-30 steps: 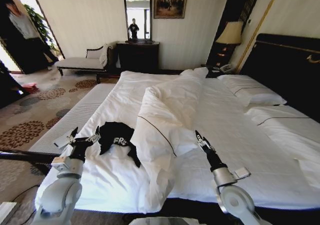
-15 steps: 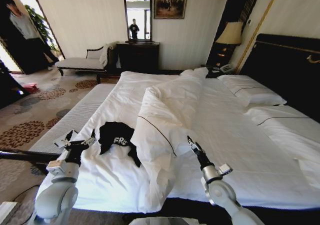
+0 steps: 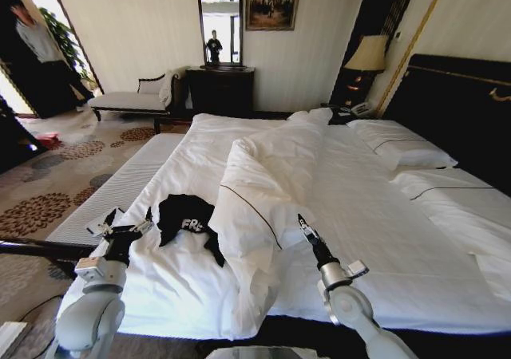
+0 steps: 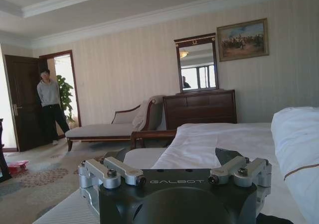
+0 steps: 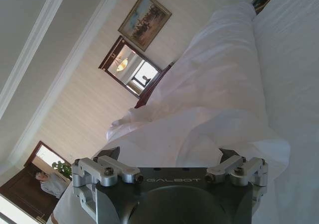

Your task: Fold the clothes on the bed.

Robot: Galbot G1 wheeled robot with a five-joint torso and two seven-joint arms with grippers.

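One T-shirt (image 3: 188,225), black, white lettering up, crumpled in a heap on the bed (image 3: 375,207) near its foot corner on my left side, touching the folded duvet (image 3: 263,191) along its right edge. One duvet, rumpled into a long ridge running from the near side of the bed toward the far side. I count two pillows (image 3: 403,147) by the headboard, lying flat. Two grippers in view. Left gripper (image 3: 128,227) sits low over the bed's left edge, just beside the shirt but apart from it, jaws spread wide with nothing between them; the left wrist view shows the same gripper (image 4: 177,159) with both fingers splayed and the far wall between them. Right gripper (image 3: 305,230) sits against the right flank of the duvet ridge, toward the near side of the bed; in the right wrist view that gripper (image 5: 169,157) has its jaws wide as well, holding nothing, with duvet cloth just ahead. Open room: a broad flat stretch of sheet lies right of the duvet, out to the pillows; a narrower strip of sheet lies around the shirt, bounded by the bed's left edge, with a striped bench (image 3: 120,187) alongside. Carpet (image 3: 48,183) beyond that on the left.
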